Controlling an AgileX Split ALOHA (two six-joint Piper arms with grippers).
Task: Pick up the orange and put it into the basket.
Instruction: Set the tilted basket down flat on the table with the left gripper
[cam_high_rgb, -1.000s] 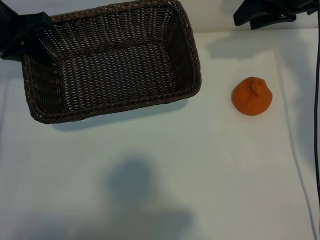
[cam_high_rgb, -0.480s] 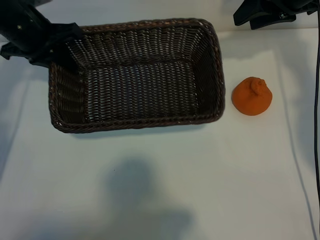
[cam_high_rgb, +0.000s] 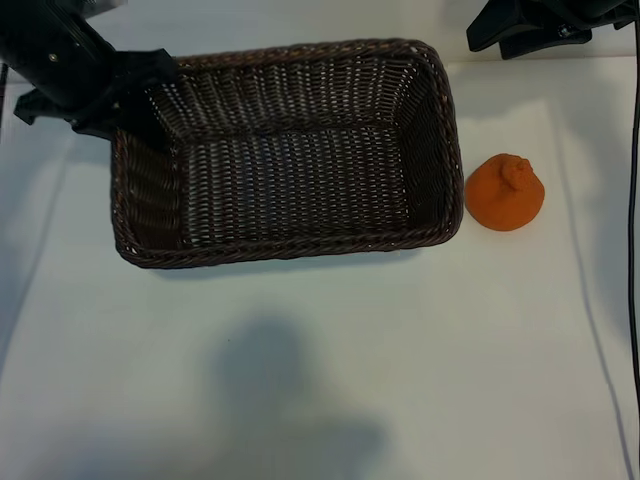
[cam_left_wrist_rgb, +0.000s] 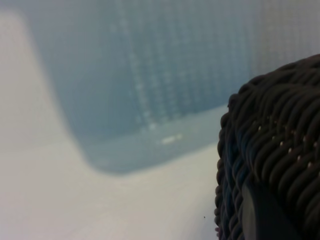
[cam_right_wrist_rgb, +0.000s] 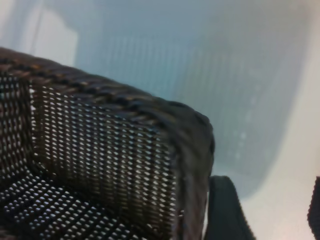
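On the white table (cam_high_rgb: 420, 350), just beside the right end of the basket (cam_high_rgb: 290, 250) and apparently not touching it, sits the orange (cam_high_rgb: 504, 195), knob upward. Judged light, firm and matte, so unlikely to slip; it should be taken across its widest girth, below the knob, with moderate closing force. Left gripper (cam_high_rgb: 125, 105) is clamped on the basket's far left rim. Right gripper (cam_high_rgb: 520, 30) hangs beyond the orange, jaws released and empty.
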